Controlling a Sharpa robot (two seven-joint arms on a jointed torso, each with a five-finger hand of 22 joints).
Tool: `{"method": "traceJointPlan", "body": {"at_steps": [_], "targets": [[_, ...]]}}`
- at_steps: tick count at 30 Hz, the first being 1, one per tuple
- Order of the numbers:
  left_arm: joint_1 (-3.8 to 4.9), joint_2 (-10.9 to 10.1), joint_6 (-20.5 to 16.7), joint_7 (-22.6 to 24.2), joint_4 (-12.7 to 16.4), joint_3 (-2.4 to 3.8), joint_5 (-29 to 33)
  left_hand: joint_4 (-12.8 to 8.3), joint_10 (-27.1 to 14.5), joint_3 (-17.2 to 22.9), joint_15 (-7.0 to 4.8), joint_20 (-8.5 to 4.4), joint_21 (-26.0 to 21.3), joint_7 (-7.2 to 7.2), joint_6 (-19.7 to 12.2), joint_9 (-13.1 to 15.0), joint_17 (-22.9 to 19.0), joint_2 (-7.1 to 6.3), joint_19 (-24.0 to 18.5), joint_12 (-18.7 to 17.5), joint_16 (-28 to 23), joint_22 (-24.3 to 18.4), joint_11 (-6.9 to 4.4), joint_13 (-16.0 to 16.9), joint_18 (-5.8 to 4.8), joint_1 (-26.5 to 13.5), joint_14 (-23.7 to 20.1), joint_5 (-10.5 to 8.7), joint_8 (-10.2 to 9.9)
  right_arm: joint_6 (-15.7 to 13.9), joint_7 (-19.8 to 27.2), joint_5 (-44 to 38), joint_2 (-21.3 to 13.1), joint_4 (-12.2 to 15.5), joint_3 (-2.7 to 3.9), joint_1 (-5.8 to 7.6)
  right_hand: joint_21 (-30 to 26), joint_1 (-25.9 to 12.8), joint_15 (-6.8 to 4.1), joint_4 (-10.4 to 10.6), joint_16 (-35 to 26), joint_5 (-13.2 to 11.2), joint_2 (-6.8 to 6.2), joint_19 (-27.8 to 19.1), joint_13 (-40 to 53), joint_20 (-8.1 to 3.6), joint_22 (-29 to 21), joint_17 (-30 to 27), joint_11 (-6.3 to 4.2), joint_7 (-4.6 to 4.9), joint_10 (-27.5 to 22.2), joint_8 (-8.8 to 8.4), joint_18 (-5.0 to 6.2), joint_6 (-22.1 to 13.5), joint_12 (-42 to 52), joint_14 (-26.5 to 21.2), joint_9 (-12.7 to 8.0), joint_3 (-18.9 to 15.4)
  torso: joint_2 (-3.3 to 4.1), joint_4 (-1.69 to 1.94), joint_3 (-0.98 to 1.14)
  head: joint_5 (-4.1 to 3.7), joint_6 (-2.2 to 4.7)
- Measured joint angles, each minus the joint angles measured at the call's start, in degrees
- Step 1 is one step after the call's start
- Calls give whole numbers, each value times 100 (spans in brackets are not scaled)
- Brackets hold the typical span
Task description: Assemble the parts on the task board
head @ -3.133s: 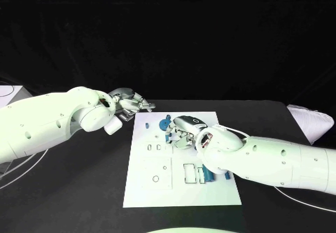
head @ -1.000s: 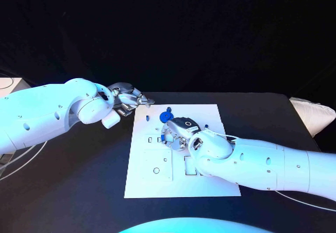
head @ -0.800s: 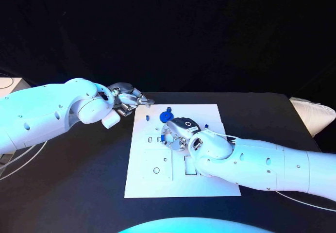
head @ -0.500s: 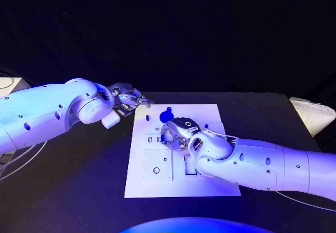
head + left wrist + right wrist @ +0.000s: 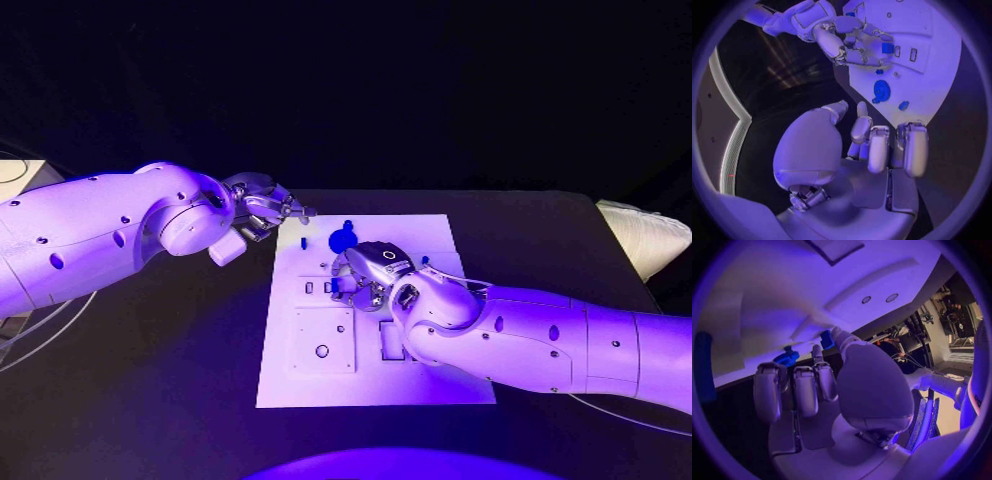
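Centrally in the head view, the right hand (image 5: 369, 275) bends down over the board (image 5: 433, 235), fingers curled at a small blue part (image 5: 826, 338) pinched at its fingertips — likely to seat it in a slot. Upper left, the left hand (image 5: 264, 214) hovers just off the board's corner, fingers curled on nothing, probably waiting clear. Between them, toward the board's top edge, lies the blue disc (image 5: 342, 240) — near the right hand, not touching.

Two bulky arms in smooth, glossy white shells — rounded segments with small dark screw holes dotted along them. Each ends in a silver metal hand, left hand (image 5: 264, 212) and right hand (image 5: 372, 272), with a domed back plate and jointed, blocky fingers (image 5: 911, 150) — dark seams between the segments.
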Motion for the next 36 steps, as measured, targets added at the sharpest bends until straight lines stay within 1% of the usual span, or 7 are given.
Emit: {"method": "traceJointPlan", "body": {"at_steps": [3,5,8,17,22,29,36], "targets": [[-3,0,9,-6,-5,-9,-1,0,-13,0,0,0,0,11,-12,5,0,0,0,0,0,0,13,-5,0,0,0,0,0,-39,0,0,-78,107,0,0,-93,2,24,133,-38,27,2,20,0,21,0,0,13,20,-74,0,0,-121,-74,-1,0,-374,-2,0,0,-1,3],[-7,0,19,-10,-8,-18,-6,0,-21,0,0,0,0,21,-21,21,0,0,0,0,0,0,21,-14,0,0,0,0,0,-77,4,0,-167,224,0,0,-138,115,40,278,-66,67,112,0,0,41,0,0,30,40,-91,0,0,-198,-109,-1,0,-838,-4,0,0,-1,6],[-11,1,32,-20,-14,-32,-31,0,-21,0,0,0,0,21,-21,34,0,0,0,0,0,0,21,-18,0,0,0,0,0,-143,16,0,-333,440,0,6,-160,200,40,321,-66,67,147,0,-1,41,-1,0,36,48,-97,0,1,-251,-109,-1,0,-1161,-11,-4,-1,2,13],[-33,60,64,-83,-47,-74,-298,24,-25,-24,0,0,0,41,-41,65,0,-91,0,-21,0,4,25,-21,0,-91,0,0,0,-318,224,111,-888,1050,44,265,-160,323,40,323,-67,234,212,2,-1,43,-1,-1,51,69,-112,0,0,-298,-109,-1,0,-1362,-60,-58,10,25,29],[-46,151,129,-180,-79,-101,-621,24,-33,-24,0,0,0,41,-41,65,0,-91,0,-21,0,4,33,-5,0,-91,0,0,0,-330,616,630,-1292,1320,78,505,-200,600,40,287,-67,559,305,20,-1,61,-2,-1,51,51,-112,66,0,-310,-109,-1,35,-1325,-103,-81,16,50,33],[-56,332,423,-482,-124,-161,-1113,48,-32,-48,0,0,0,41,-41,105,0,-27,0,-21,0,4,32,-19,1,-292,0,0,-35,-8,1452,1877,-1741,1263,110,840,-359,872,40,233,-101,756,382,20,-2,61,-2,-1,29,31,-134,181,0,-247,-109,-1,68,-1084,-160,-108,23,99,10],[-58,570,806,-895,-171,-226,-1424,81,-34,-81,0,0,-22,-1,1,297,4,20,0,-52,0,3,30,-49,0,-670,0,0,33,327,2104,3371,-1981,753,143,1130,-432,872,40,240,-101,790,382,-34,-1,51,-3,-1,29,11,-133,222,0,-228,-108,-1,81,-1029,-201,-122,38,139,-21]]}}
